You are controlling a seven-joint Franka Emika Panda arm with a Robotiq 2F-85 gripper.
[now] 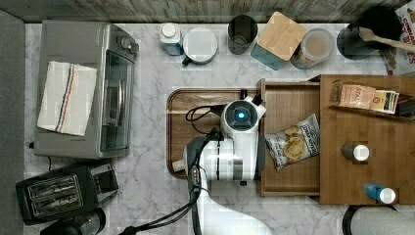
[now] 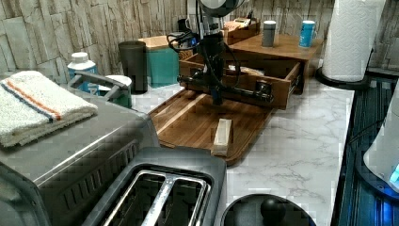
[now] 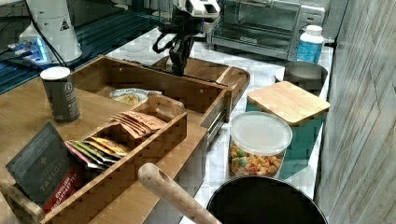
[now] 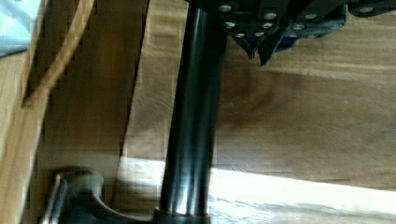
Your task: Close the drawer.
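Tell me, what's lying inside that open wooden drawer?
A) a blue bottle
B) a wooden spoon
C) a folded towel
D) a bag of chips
D: in the top view a bag of chips lies on the floor of the open drawer.

You see the drawer (image 1: 288,100) as a wide, shallow box of medium-brown wood with thin raised walls, pulled out from under the cabinet top toward the top view's left. In the left view, its front panel (image 2: 235,87) carries a slim black bar handle (image 2: 235,90) mounted horizontally on black end posts; the wrist view shows the same glossy bar (image 4: 194,116) close up. Note that the drawer (image 3: 140,79) stands open, level, with its interior exposed.
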